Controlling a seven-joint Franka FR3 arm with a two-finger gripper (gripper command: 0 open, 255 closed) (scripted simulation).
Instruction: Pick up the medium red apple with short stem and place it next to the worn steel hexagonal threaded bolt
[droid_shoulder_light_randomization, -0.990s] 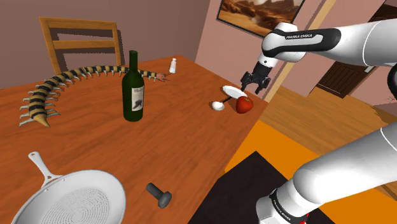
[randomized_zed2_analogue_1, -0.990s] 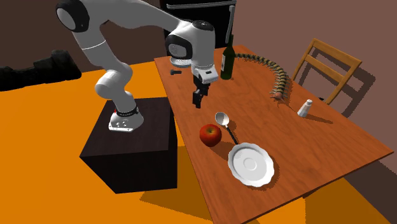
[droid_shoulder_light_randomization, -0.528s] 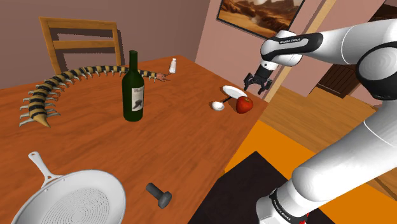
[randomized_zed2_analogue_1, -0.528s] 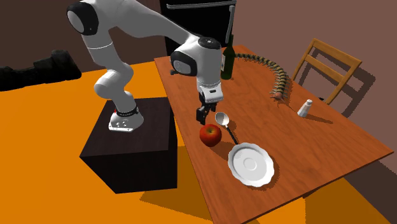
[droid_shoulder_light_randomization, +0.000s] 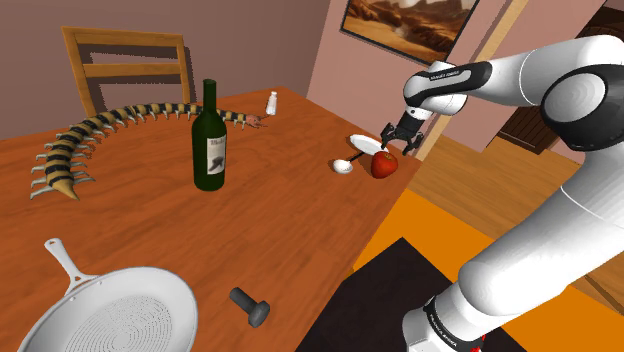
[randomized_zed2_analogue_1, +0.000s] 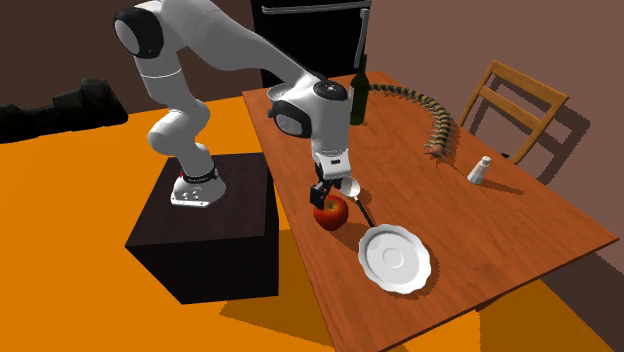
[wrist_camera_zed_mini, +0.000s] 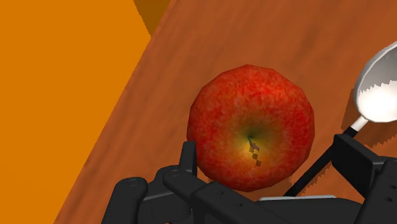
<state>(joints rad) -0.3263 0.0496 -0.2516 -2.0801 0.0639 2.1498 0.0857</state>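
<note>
Shoulder view: apple right of centre, my gripper just above it.
Second exterior view: apple mid-frame, beside spoon.
Wrist view: my fingers spread, straddling apple, nothing gripped.
Judge apple firm, smooth, fairly light, apt to roll; pinch across widest middle.

Black pincer just over apple

Bright, even light falls across the table, without glare. In the second exterior view the chair throws a soft shadow on the wall, the stand one on the floor. In the wrist view the apple is sharp; the spoon has jagged-edged shading.
</note>
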